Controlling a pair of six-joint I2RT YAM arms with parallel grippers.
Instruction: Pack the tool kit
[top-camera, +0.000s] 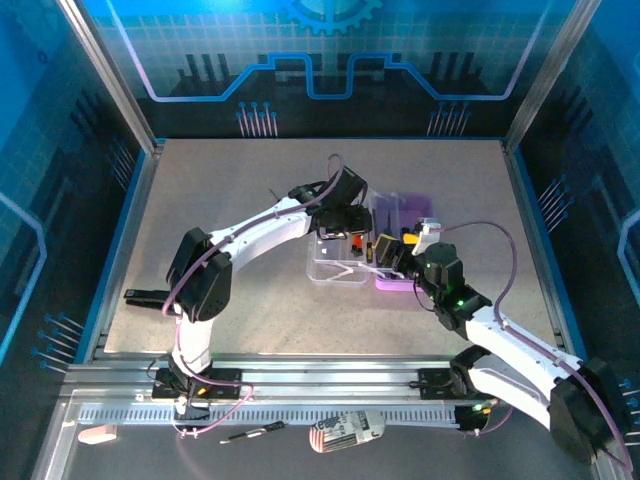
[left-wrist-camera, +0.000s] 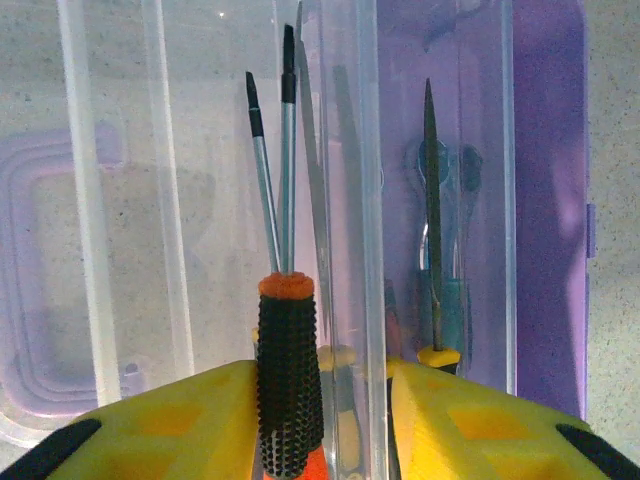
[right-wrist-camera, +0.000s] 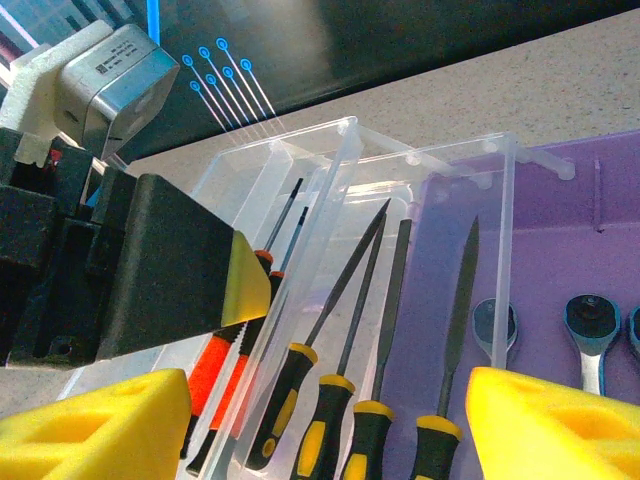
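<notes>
Top external footage places the tool kit (top-camera: 405, 212) just to the 3 o'clock side of the centre of the table (top-camera: 230, 190). It lies open, with the clear lid (top-camera: 335, 270) at 9 o'clock of the purple base (right-wrist-camera: 540, 230). The left gripper (top-camera: 340, 235) is held over the lid side and the right gripper (top-camera: 392, 255) over the base.

In the left wrist view, a screwdriver (left-wrist-camera: 287, 370) with a black knurled handle and an orange collar is seen between the yellow fingers (left-wrist-camera: 170, 425), its shaft pointing to 12 o'clock. A second shaft lies just beside it. The handle touches the finger at 9 o'clock, but a clear wall (left-wrist-camera: 365, 200) stands between it and the other finger, so whether it is clamped cannot be told.

In the right wrist view, the right gripper (right-wrist-camera: 320, 430) is spread wide with nothing held, above a row of files (right-wrist-camera: 365, 300). Wrenches (right-wrist-camera: 590, 320) are seen at 3 o'clock of the files.

Seating the screwdriver is judged to be the step in hand. The shaft is best kept parallel to the wall and lowered flat. The wall should be kept out of the pinch, since squeezing it could drag the light box. Release is best delayed until the handle is fully supported. The right gripper is best kept wide and clear of the files.
</notes>
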